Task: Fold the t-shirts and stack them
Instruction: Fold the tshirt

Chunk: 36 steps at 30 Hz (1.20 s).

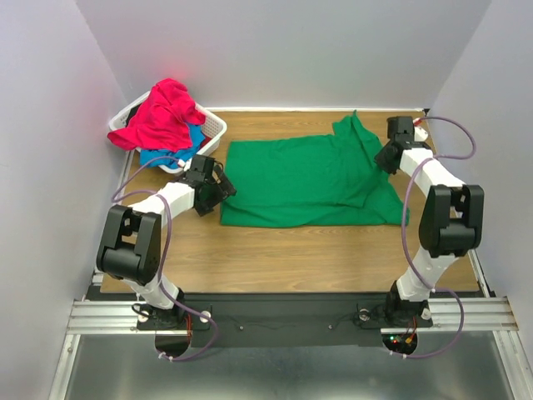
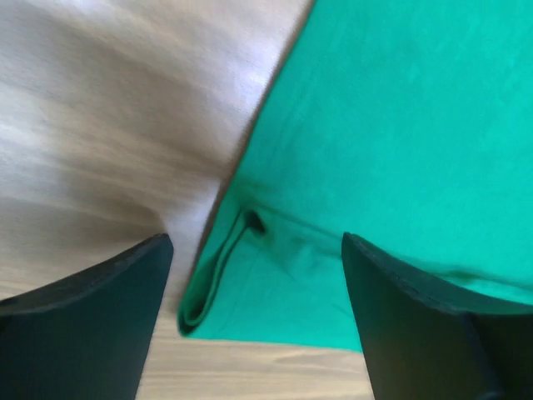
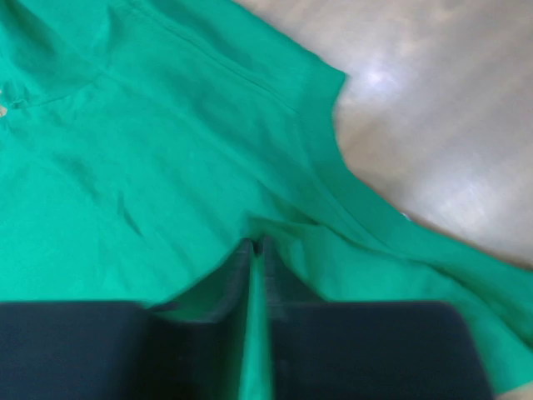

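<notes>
The green t-shirt (image 1: 308, 179) lies spread on the wooden table (image 1: 291, 258), roughly centred between the two arms. Its right-hand part is raised into a peak. The pinkish-red t-shirt (image 1: 162, 112) and the blue t-shirt (image 1: 171, 156) are heaped in the white slotted basket (image 1: 215, 125) at the far left corner, so neither has been folded yet.

**Right gripper** (image 3: 256, 250): the fingers are pressed together on a thin pleat of green cloth, and this grip holds the peak off the table.

**Left gripper** (image 2: 254, 250): the fingers are spread with nothing between them. It is poised just over the near-left hem corner (image 2: 196, 312), which is doubled over on itself.

**Step in hand (a judgement):** securing both ends of the shirt for the first fold.

1. Lower the left gripper so that one finger slides under the rolled hem (the wood gives no purchase from above).
2. Close on the hem itself, not on loose cloth inboard of it, or the corner is likely to drag.
3. Keep both grips at matching height during the carry, so the fold line runs straight.
</notes>
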{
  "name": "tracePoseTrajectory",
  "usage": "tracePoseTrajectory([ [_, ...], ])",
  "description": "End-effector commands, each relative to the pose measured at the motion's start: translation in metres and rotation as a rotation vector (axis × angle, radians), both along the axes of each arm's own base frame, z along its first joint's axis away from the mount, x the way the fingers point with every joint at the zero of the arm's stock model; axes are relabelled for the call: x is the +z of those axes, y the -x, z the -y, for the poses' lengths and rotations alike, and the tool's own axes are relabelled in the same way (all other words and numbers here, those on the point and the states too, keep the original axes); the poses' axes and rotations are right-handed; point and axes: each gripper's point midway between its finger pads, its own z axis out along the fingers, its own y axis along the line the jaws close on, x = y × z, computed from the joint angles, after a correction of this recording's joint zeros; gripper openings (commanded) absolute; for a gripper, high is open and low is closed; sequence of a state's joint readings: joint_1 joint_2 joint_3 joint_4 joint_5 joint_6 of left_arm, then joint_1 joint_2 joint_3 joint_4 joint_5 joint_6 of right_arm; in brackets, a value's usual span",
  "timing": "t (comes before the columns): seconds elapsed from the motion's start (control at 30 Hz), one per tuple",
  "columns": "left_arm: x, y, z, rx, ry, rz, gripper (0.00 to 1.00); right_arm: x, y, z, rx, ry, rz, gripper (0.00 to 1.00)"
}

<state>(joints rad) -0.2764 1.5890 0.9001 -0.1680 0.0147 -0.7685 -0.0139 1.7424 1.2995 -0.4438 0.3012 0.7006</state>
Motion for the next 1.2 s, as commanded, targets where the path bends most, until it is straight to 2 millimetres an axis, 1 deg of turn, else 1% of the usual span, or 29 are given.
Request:
tracePoseTrajectory([
  [0.0, 0.037, -0.027, -0.009, 0.042, -0.033, 0.108, 0.98, 0.028, -0.039, -0.005, 0.124, 0.019, 0.083, 0.4],
  [0.03, 0.04, -0.026, -0.01, 0.045, -0.033, 0.114, 0.98, 0.025, -0.044, -0.014, 0.2, 0.004, 0.076, 0.66],
  [0.07, 0.045, -0.025, -0.011, 0.048, -0.03, 0.13, 0.98, 0.024, -0.042, -0.019, 0.226, -0.013, 0.071, 0.76],
  [0.1, 0.057, -0.023, -0.012, 0.05, -0.022, 0.161, 0.98, 0.023, -0.039, -0.025, 0.25, -0.034, 0.07, 0.83],
  [0.13, 0.06, -0.019, -0.013, 0.051, -0.02, 0.168, 0.98, 0.03, -0.034, -0.036, 0.299, -0.075, 0.087, 0.93],
  [0.17, 0.064, -0.016, -0.012, 0.05, -0.014, 0.181, 0.98, 0.021, -0.023, -0.041, 0.314, -0.1, 0.065, 1.0],
  [0.2, 0.075, -0.014, -0.012, 0.047, -0.006, 0.211, 0.98, 0.02, -0.015, -0.048, 0.339, -0.127, 0.062, 1.0],
  [0.23, 0.073, -0.008, -0.012, 0.04, -0.005, 0.207, 0.98, 0.033, -0.006, -0.059, 0.384, -0.165, 0.091, 1.0],
  [0.27, 0.079, -0.004, -0.01, 0.024, -0.003, 0.225, 0.98, 0.015, 0.013, -0.064, 0.395, -0.2, 0.048, 1.0],
  [0.3, 0.08, 0.0, -0.008, 0.016, 0.002, 0.228, 0.98, 0.013, 0.023, -0.07, 0.413, -0.224, 0.042, 1.0],
  [0.33, 0.073, 0.008, -0.007, 0.006, 0.006, 0.212, 0.98, 0.018, 0.034, -0.078, 0.445, -0.257, 0.054, 1.0],
  [0.4, 0.075, 0.014, -0.005, -0.001, 0.013, 0.225, 0.98, 0.008, 0.051, -0.085, 0.469, -0.293, 0.031, 1.0],
  [0.43, 0.07, 0.019, -0.001, -0.011, 0.02, 0.219, 0.98, -0.004, 0.064, -0.09, 0.479, -0.319, 0.005, 1.0],
  [0.53, 0.065, 0.024, 0.004, -0.027, 0.029, 0.209, 0.98, -0.016, 0.075, -0.094, 0.489, -0.341, -0.018, 1.0],
  [0.7, 0.065, 0.026, 0.01, -0.043, 0.04, 0.214, 0.98, -0.027, 0.076, -0.101, 0.499, -0.372, -0.034, 1.0],
  [0.8, 0.064, 0.026, 0.01, -0.037, 0.04, 0.213, 0.98, -0.041, 0.075, -0.105, 0.509, -0.394, -0.066, 1.0],
  [0.83, 0.063, 0.026, 0.01, -0.035, 0.041, 0.211, 0.98, -0.039, 0.073, -0.106, 0.513, -0.391, -0.057, 1.0],
  [0.87, 0.061, 0.026, 0.01, -0.036, 0.042, 0.209, 0.99, -0.043, 0.073, -0.108, 0.515, -0.403, -0.066, 1.0],
  [0.93, 0.057, 0.028, 0.011, -0.038, 0.045, 0.198, 0.99, -0.044, 0.07, -0.11, 0.518, -0.409, -0.059, 1.0],
  [1.0, 0.052, 0.029, 0.01, -0.034, 0.041, 0.187, 0.98, -0.042, 0.065, -0.111, 0.521, -0.415, -0.046, 1.0],
  [1.1, 0.048, 0.03, 0.01, -0.032, 0.04, 0.174, 0.98, -0.046, 0.061, -0.115, 0.524, -0.442, -0.048, 1.0],
  [1.17, 0.046, 0.03, 0.011, -0.034, 0.042, 0.167, 0.98, -0.043, 0.056, -0.118, 0.53, -0.456, -0.033, 1.0],
])
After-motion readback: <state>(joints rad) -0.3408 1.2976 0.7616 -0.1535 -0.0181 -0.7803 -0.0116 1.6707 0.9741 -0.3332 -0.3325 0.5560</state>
